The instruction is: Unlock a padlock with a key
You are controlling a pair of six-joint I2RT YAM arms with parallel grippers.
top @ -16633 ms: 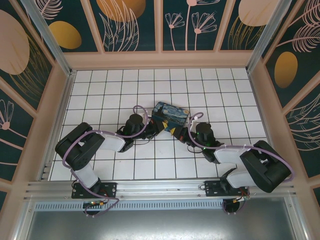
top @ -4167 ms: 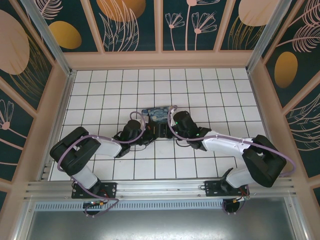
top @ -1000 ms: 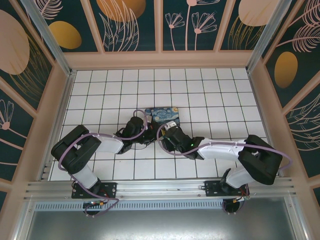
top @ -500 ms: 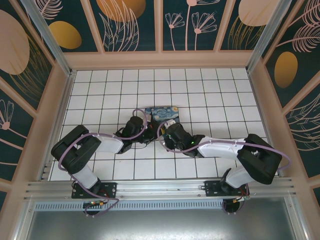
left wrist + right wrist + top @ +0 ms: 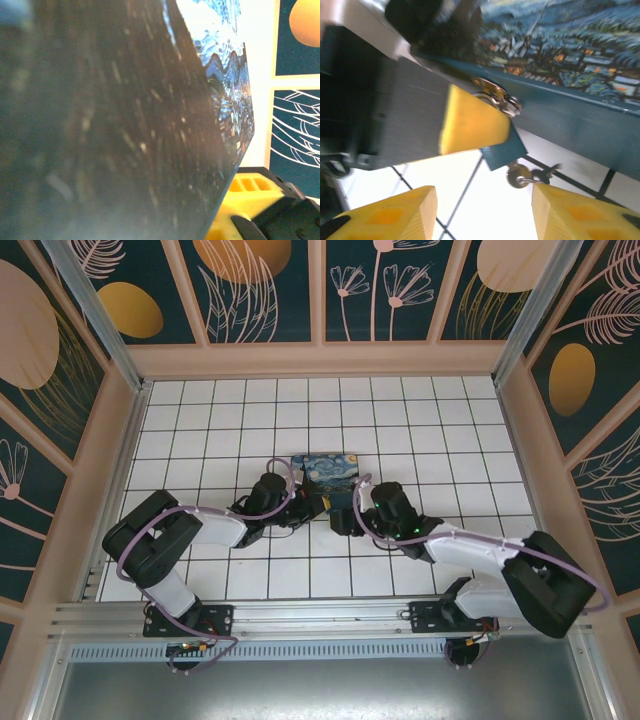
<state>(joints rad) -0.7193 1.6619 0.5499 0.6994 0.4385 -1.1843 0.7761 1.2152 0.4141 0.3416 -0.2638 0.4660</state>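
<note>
left gripper (image 5: 306, 504) closed, apparently pinching padlock (image 5: 504, 149). right gripper (image 5: 482, 200) open, empty; key (image 5: 519, 177) just ahead between its fingers, seemingly seated in padlock. next: regrip key head squarely, twist.

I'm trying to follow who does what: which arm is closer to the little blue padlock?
Left. The left gripper has its yellow fingertip right at the padlock by the latch of the box; the right gripper sits back from it, jaws open.
</note>
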